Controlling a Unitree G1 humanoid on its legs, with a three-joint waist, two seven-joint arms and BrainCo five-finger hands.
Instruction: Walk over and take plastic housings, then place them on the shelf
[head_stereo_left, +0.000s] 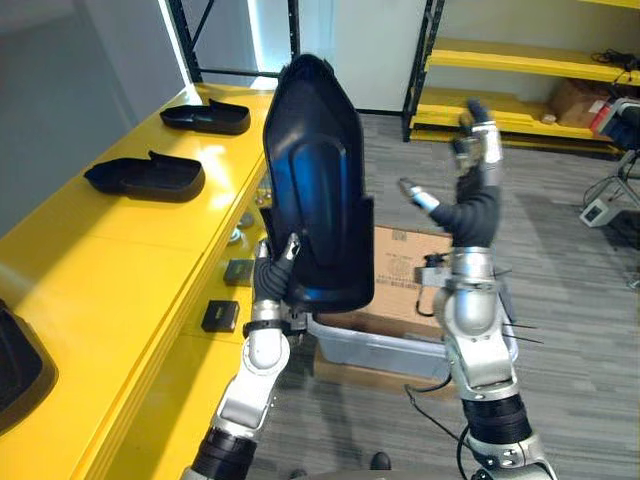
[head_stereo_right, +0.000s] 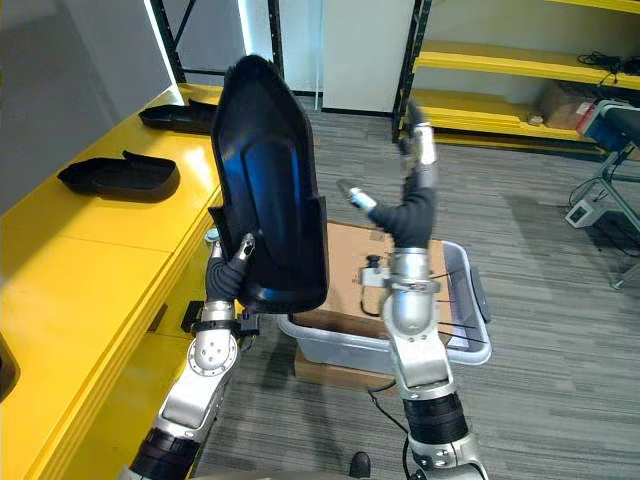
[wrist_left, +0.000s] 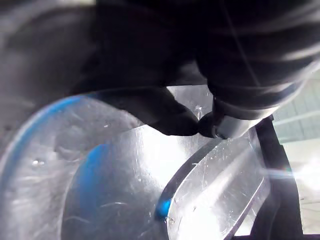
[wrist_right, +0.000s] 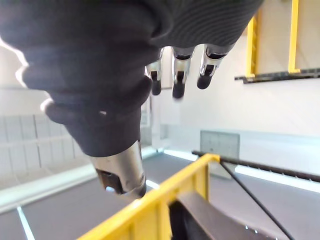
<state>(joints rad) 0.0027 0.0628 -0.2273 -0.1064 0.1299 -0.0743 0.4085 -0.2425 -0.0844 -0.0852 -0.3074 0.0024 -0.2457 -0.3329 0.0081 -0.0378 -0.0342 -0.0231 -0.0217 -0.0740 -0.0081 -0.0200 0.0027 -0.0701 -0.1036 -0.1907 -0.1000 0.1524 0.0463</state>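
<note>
The step in hand is judged to be the placing. A black plastic housing (head_stereo_left: 315, 200) is held upright and high by the left hand (head_stereo_left: 272, 278). Its fingers are closed on the lower edge, and in the left wrist view one dark tip is seen pressed on the glossy surface. The right hand (head_stereo_left: 480, 145) is raised beside the part, apart from it, with the fingers straight and nothing held.

The yellow shelf (head_stereo_left: 120, 250) lies at the robot's left. A nearer housing (head_stereo_left: 145, 177) and a farther housing (head_stereo_left: 205, 117) are already laid on it.

Because the long part is gripped at one end only, swinging is to be expected. It should therefore be carried over slowly and tilted down by degrees. The free upper end could be steadied by the right hand. The bare yellow surface on the robot's side of the nearer housing should be chosen, so that nothing is struck. The fingers should be loosened only when the part rests fully on the shelf.
</note>
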